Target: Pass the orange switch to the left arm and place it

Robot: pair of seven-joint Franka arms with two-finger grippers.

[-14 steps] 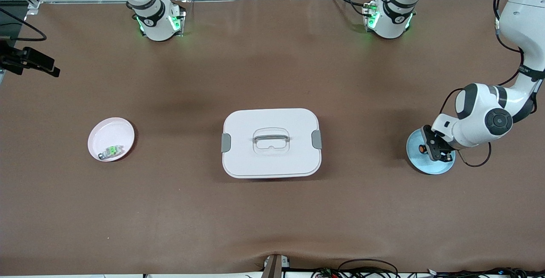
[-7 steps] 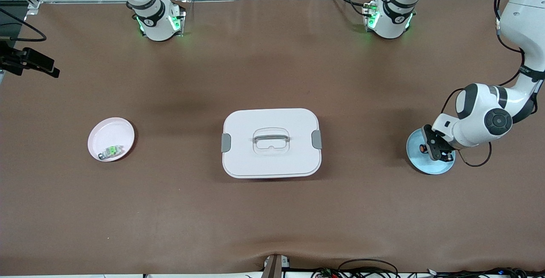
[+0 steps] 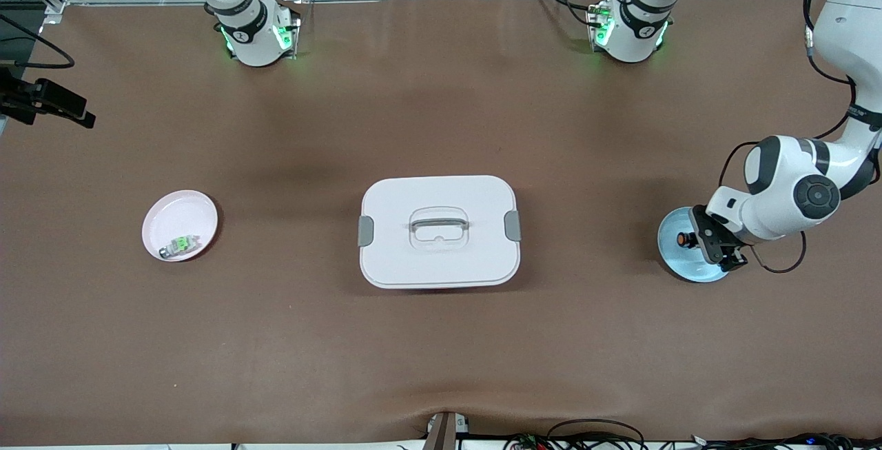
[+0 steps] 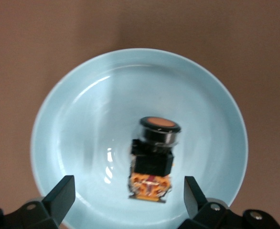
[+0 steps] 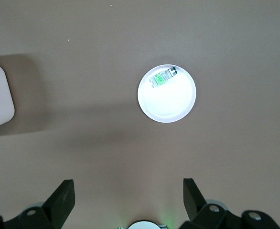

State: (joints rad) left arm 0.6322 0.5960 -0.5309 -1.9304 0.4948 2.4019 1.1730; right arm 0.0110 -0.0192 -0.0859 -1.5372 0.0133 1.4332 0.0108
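A wide brown counter (image 3: 441, 353) carries everything, with the two white jointed robot arms based along its edge farthest from the front camera. At its middle sits the large white rounded-rectangular box (image 3: 439, 231), lid on, with a grey clip at each short side and a clear handle on top. The left arm (image 3: 792, 188) bends down to its end of the counter, while the right arm (image 3: 234, 2) waits, showing little more than its green-lit base in the front view. Toward the right arm's end lies a small round pale pink plate (image 3: 172, 216) holding a little green-and-silver switch (image 3: 179, 245), well apart from the box; the right wrist view looks down on that plate and switch from high above. Toward the left arm's end lies a small round light blue plate (image 3: 672, 257), and on it rests the orange switch (image 3: 683, 239), a tiny black cylindrical push-button with an orange cap (tipped on its side, its cap turned away from the left arm's hand). The left gripper (image 4: 129, 198) hangs low over this blue plate with its jaws released, one black finger (image 4: 63, 191) on either side of the switch's body and neither touching it. The right gripper (image 5: 129, 198) is up in the air over bare counter, its jaws likewise spread and holding nothing.
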